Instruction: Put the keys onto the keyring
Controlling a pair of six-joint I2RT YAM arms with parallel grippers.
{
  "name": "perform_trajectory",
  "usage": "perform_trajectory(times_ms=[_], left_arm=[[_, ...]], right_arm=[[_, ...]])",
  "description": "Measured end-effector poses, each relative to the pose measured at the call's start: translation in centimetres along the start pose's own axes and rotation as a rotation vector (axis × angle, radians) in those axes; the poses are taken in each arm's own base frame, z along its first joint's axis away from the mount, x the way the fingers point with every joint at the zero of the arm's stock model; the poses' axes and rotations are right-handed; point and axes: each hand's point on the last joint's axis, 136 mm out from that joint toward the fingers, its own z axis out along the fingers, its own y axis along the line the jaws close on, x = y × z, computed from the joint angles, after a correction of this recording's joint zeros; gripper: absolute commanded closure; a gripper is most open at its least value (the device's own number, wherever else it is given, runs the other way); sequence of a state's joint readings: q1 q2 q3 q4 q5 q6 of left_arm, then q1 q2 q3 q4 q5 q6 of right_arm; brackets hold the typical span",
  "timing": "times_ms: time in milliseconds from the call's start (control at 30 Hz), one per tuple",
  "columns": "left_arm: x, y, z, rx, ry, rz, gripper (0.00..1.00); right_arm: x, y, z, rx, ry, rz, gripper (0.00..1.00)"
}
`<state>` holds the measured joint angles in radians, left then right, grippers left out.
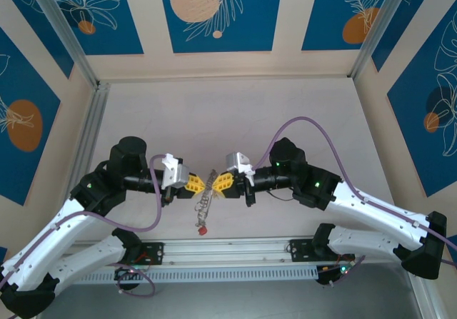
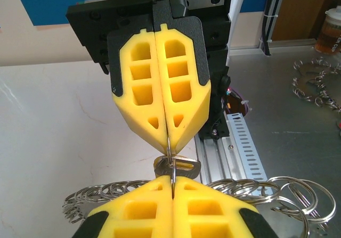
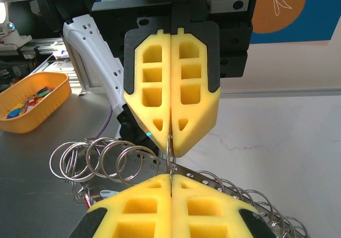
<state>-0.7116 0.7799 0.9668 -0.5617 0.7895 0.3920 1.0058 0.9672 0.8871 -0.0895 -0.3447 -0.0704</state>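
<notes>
Top external: left gripper (image 1: 201, 184), right gripper (image 1: 217, 183), one keyring (image 2: 169, 145).

Shiny metal keyring (image 3: 169, 153) and keys (image 2: 184, 167); smooth, matt table (image 1: 235, 112).

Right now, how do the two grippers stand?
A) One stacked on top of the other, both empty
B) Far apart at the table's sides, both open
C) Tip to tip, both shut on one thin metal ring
C: in the top view the left gripper and the right gripper meet tip to tip, both shut on the thin keyring between them.
</notes>
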Motion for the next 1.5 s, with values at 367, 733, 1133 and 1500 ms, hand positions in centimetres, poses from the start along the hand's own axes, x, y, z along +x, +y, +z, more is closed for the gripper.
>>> perform_trajectory(times_ms=[367, 733, 1133, 1500], left_arm=[[-0.03, -0.07, 0.00, 0.004, -0.002, 0.000, 1.00], [-0.03, -0.07, 0.00, 0.004, -0.002, 0.000, 1.00], [-0.08, -0.19, 0.00, 0.011, -0.005, 0.000, 1.00], [-0.10, -0.23, 0.00, 0.014, -0.006, 0.000, 1.00]], right_arm=[[0.00, 0.07, 0.00, -0.004, 0.000, 0.000, 1.00], [-0.02, 0.08, -0.01, -0.004, -0.001, -0.001, 1.00], [-0.01, 0.38, 0.04, -0.024, -0.002, 0.000, 1.00], [0.21, 0.32, 0.57, -0.041, 0.002, 0.004, 1.00]])
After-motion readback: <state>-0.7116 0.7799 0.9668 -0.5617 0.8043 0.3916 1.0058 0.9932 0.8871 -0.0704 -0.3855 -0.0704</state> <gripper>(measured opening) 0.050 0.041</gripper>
